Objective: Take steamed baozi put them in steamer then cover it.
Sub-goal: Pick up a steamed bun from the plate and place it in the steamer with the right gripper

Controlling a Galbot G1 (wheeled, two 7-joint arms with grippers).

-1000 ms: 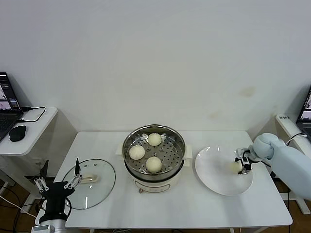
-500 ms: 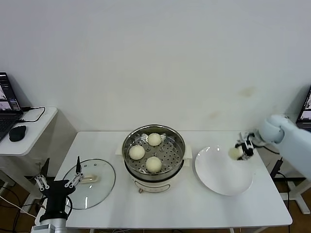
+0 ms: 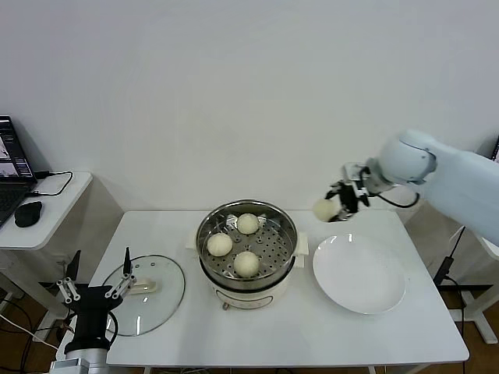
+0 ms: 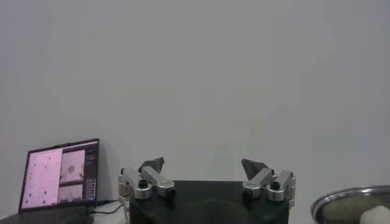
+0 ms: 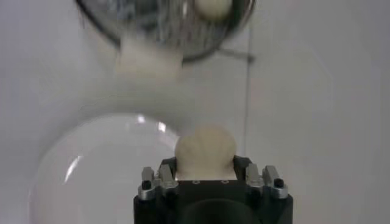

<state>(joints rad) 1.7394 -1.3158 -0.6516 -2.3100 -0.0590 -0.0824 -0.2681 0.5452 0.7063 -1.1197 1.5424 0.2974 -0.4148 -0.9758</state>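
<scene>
Right pincer [image 3: 334, 207] pinching a baozi [image 3: 323, 209] in midair, its fingertips hidden behind the bun.

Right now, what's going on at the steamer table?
The right gripper is shut on a baozi, held in the air between the white plate and the steamer. Three baozi already sit in the steamer. The plate is bare. The cover lies flat on the table to the steamer's left, and the left gripper waits beside it, jaws open.
</scene>
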